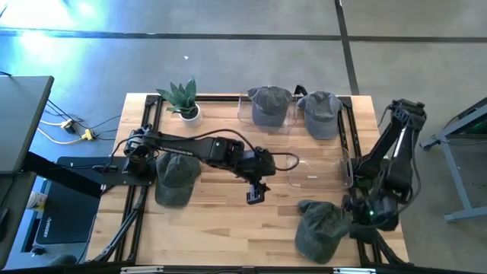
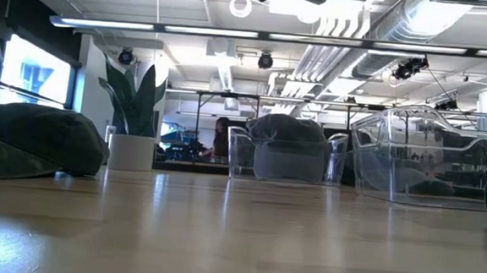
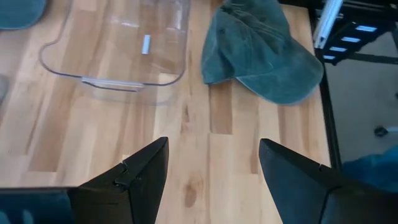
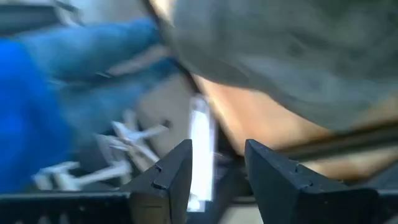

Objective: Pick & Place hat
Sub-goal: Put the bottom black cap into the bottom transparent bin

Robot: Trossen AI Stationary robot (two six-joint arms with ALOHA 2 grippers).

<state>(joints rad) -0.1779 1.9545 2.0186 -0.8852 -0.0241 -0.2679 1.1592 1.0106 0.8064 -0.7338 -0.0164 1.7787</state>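
Wooden worktop (image 1: 228, 221), contents left to right. Hats, four: one (image 1: 175, 176) at the left under the left arm's base; one (image 1: 270, 105) in a clear tray (image 1: 242, 111) at the far edge; one (image 1: 321, 113) beside it at the far right; one (image 1: 319, 228) at the near right corner. Clear trays, two: the second (image 1: 316, 176) is empty, right of centre. Potted plant (image 1: 183, 99), one, far left. Left gripper (image 1: 256, 195) hangs over mid-worktop, fingers apart, holding nothing; near-right hat lies well to its right. Right gripper (image 4: 214, 180) sits just inside the worktop's right edge just beside that hat, fingers apart, nothing between them.
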